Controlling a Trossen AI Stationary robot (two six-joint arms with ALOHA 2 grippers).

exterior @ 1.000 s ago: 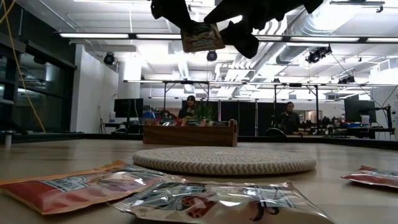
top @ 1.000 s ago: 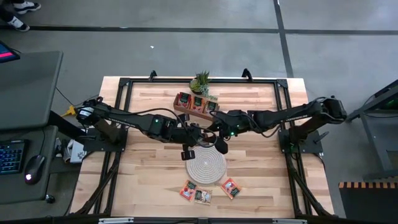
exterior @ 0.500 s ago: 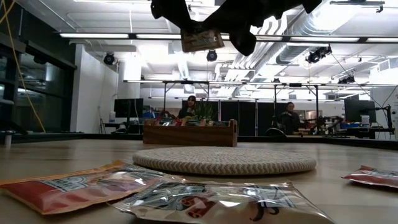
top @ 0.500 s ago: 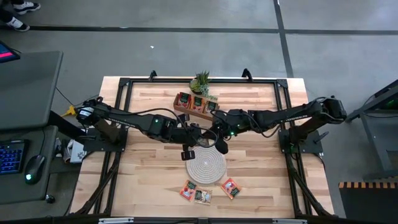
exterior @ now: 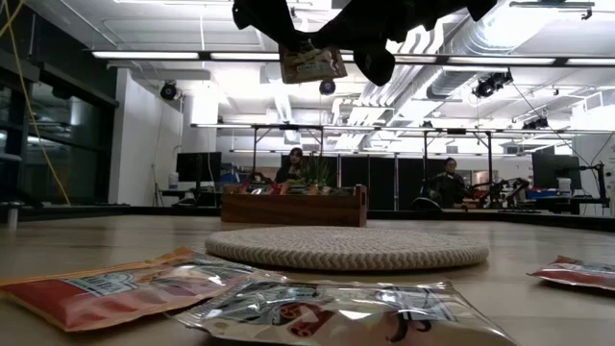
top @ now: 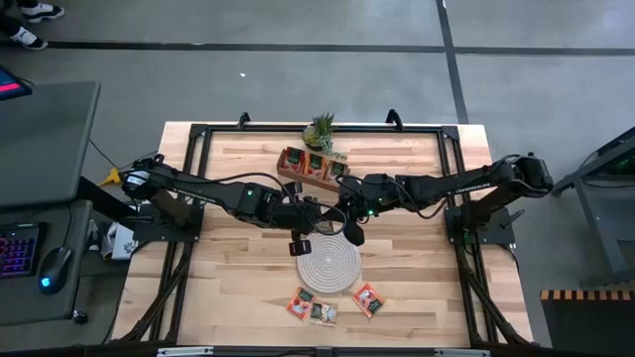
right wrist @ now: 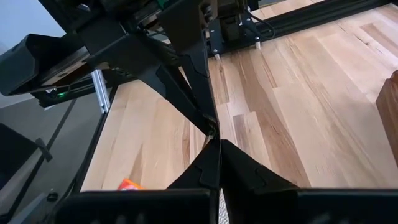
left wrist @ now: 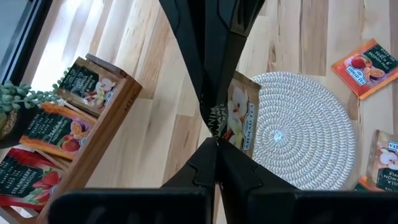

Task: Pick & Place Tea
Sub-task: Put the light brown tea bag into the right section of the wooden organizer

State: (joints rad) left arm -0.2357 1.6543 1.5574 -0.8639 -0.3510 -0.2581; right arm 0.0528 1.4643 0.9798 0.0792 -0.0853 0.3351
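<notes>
One pale beige tea sachet hangs in the air above the round woven mat; it also shows in the left wrist view. My left gripper comes from the table's left and my right gripper from the right. They meet tip to tip over the mat's far edge, both shut on this sachet. Three more sachets lie flat on the table near its front edge. Further sachets stand in the brown wooden tray. My left gripper pinches the sachet's edge between its two fingertips, slanting down from the table's left. The sachet hangs clear of the mat, slightly tilted. My right gripper pinches the same sachet at its upper part, close beside the left fingertips. Its fingers come from the table's right, sloping a little downward.
A small potted plant stands behind the tray at the far edge. A black frame runs along the table's sides. Bare wood lies left and right of the mat. People sit far off in the room.
My right gripper has shut on the sachet that my left gripper holds; a second ago its fingers stood apart beside it. Both arms have stayed in place. The sachet has tipped a little and stays in the air.
</notes>
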